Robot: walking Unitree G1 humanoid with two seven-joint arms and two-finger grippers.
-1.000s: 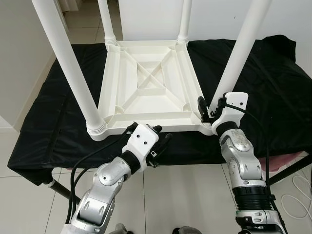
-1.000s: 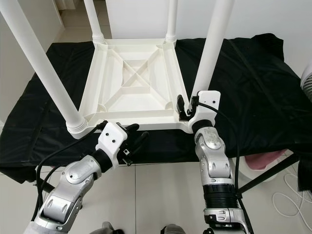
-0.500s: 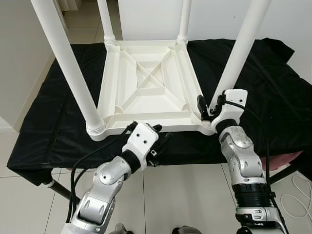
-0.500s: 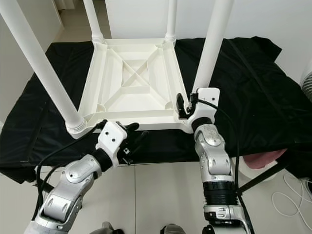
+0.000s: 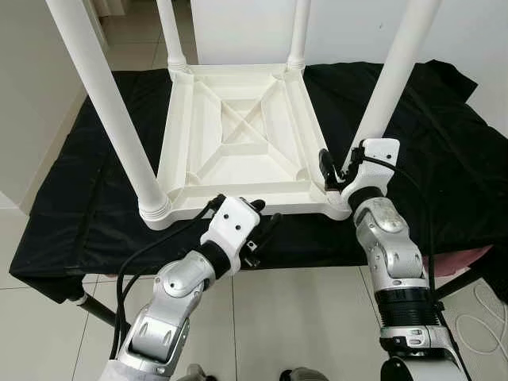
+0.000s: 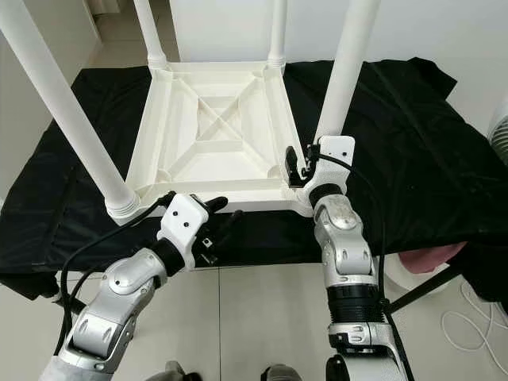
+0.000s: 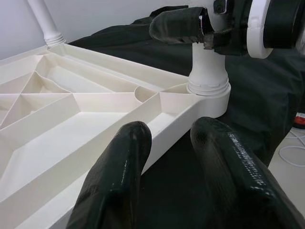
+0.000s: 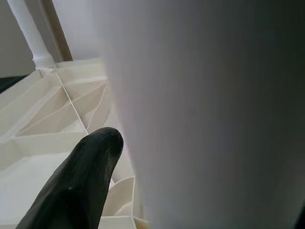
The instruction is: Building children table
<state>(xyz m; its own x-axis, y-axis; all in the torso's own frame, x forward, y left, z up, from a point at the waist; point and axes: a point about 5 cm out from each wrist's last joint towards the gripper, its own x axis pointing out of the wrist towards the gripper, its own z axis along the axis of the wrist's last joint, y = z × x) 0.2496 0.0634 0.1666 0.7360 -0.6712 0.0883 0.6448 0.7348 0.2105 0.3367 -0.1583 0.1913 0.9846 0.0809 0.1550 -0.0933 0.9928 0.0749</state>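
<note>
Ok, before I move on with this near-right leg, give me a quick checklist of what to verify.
1. All four legs seated in the upturned table top: ok, all stand in their corner sockets.
2. Right tool on the near-right leg: ok, its fingers sit either side of the leg's base.
3. Grip firm on that leg: cannot tell, the right wrist view is blocked by the leg.
4. Left tool free: ok, open, at the table top's near edge, holding nothing.
5. Table top resting flat on the black cloth: ok.
6. Leg collar fully home in its socket: cannot tell.
</note>
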